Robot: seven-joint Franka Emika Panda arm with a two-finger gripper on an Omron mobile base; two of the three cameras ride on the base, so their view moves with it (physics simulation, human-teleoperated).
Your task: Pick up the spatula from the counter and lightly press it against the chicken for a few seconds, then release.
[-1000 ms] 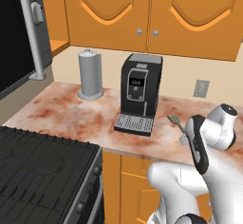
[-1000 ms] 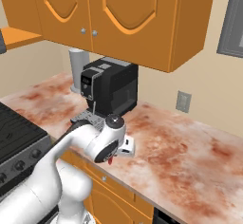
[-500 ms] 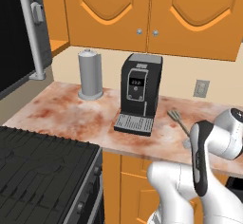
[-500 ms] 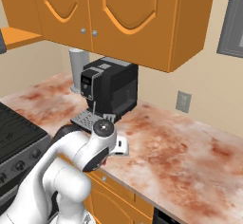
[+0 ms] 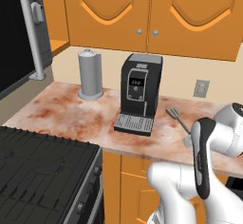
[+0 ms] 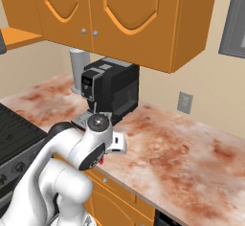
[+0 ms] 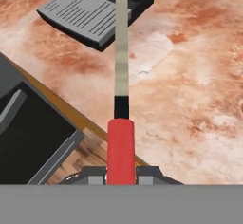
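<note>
My hand (image 7: pixel 121 174) was closed firmly on the red handle end of the pale-shafted spatula (image 7: pixel 121 71). I held it above the front edge of the reddish marbled counter (image 7: pixel 194 76), so that the blade was free for pressing.

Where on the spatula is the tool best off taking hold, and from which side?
Grip the spatula by its red handle, coming from the butt end in line with the pale shaft, one finger on each side. The handle is the thickest, roundest part; the shaft is thin. The tool holds it there now.
</note>
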